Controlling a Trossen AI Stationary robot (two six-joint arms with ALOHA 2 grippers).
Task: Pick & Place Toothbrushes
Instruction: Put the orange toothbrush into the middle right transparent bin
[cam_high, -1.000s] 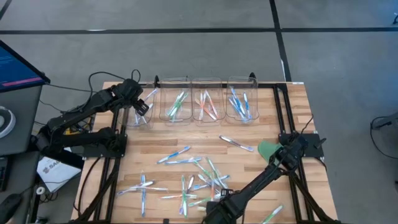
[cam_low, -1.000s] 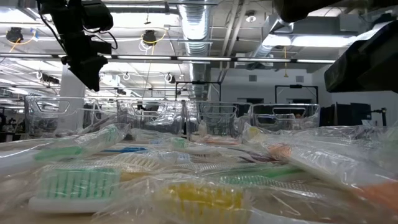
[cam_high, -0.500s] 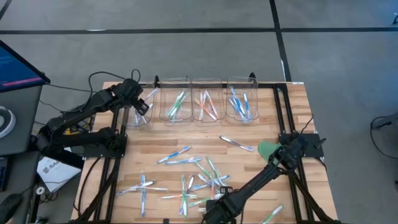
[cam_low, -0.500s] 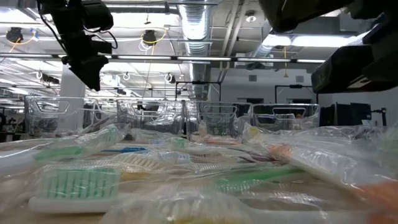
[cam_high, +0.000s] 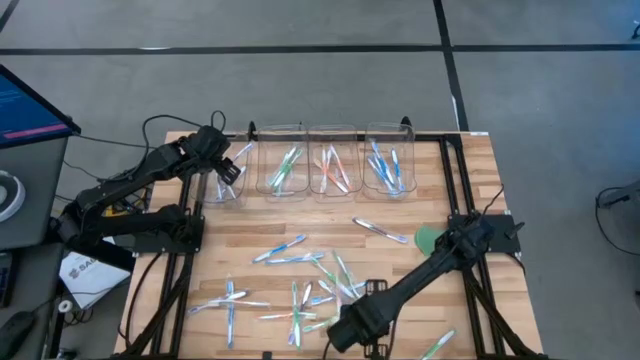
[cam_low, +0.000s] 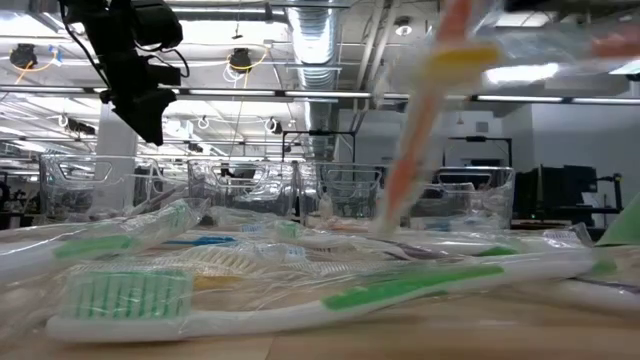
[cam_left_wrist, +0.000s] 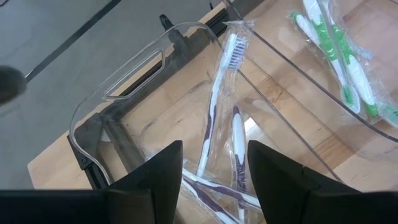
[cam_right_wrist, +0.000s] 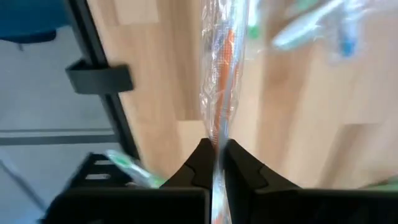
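A wooden table (cam_high: 470, 180) of pale planks with a dark metal frame is seen from above. At its far edge four clear plastic bins (cam_high: 335, 160) with thin glossy walls are lined up; purple, green, orange and blue toothbrushes are sorted in them. Many loose toothbrushes (cam_high: 300, 290), thin sticks in crinkled transparent wrappers, are scattered over the near half of the table. A flat green leaf-shaped piece (cam_high: 430, 238) lies near the right edge.

The left gripper (cam_left_wrist: 211, 171) is held over the leftmost bin (cam_left_wrist: 124, 93), its dark fingers set moderately apart with nothing between them; purple-handled brushes (cam_left_wrist: 214, 124) lie inside.

The right gripper (cam_right_wrist: 213, 152) is at the near edge of the table, its fingers pinched narrow on an orange toothbrush (cam_right_wrist: 222, 74) in its wrapper, lifted off the wood.
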